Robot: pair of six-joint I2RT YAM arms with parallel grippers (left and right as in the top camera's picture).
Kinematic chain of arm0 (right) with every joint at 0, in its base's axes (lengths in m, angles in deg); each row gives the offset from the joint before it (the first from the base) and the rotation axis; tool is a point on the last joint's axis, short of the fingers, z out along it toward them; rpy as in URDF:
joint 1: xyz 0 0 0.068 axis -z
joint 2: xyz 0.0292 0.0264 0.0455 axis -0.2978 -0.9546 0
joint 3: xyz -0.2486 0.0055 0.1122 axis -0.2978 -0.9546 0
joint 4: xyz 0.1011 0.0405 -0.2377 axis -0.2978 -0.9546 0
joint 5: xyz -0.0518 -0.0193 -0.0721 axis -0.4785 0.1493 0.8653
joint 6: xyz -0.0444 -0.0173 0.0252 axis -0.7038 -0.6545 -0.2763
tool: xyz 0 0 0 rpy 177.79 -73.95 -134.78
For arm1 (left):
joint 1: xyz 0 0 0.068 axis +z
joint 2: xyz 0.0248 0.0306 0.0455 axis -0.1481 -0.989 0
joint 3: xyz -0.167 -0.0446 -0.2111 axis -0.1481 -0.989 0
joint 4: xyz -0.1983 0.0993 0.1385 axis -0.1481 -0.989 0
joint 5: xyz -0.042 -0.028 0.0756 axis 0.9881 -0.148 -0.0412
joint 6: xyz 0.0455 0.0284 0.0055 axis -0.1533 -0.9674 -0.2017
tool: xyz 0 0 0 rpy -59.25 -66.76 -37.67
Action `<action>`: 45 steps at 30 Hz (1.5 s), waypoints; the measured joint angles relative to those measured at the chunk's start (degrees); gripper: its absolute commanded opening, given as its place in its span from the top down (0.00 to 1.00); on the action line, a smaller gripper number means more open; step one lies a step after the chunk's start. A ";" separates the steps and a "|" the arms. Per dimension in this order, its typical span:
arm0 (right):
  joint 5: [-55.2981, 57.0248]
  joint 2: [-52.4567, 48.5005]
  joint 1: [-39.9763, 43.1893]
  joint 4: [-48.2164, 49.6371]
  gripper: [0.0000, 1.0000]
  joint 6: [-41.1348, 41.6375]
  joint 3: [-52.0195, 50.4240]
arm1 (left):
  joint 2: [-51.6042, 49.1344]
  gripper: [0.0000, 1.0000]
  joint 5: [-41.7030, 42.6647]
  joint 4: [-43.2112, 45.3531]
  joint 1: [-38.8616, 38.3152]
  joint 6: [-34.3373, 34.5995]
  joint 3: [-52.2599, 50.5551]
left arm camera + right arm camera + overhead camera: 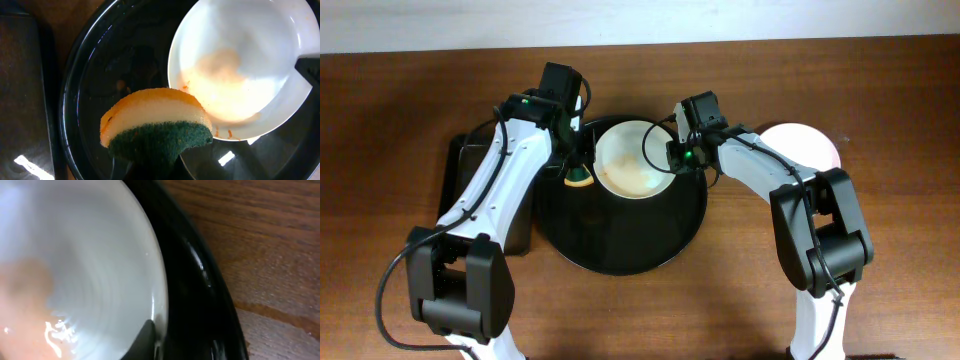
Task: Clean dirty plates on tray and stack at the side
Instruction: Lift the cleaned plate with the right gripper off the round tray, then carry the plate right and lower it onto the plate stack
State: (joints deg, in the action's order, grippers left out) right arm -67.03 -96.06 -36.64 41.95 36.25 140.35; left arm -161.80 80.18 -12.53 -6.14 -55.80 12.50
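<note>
Two white plates are counted: a smeared plate (630, 160) and a second plate (812, 145) toward the right edge of the counter (880, 280). One round black tray (620, 245), one rectangular black tray (460, 165) and one sponge (579, 180) are seen.

No writing, label, brand, number or sign could be read in any of the three views.
</note>
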 measured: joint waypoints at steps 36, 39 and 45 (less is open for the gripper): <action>88.35 20.72 -36.72 -8.79 0.96 -19.96 9.94 | 0.00 1.00 8.94 -1.05 13.51 0.22 0.00; 91.67 20.72 -37.11 -8.68 0.96 -18.97 9.94 | 0.00 1.00 8.96 -1.73 13.51 0.22 0.00; 92.39 20.68 -37.70 -8.59 0.96 -17.81 9.92 | 0.00 1.00 8.98 -2.19 13.51 0.22 0.00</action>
State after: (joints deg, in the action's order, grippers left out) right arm 25.36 -75.38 -74.34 33.36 18.44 150.27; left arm -161.80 89.16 -14.72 7.37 -55.58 12.50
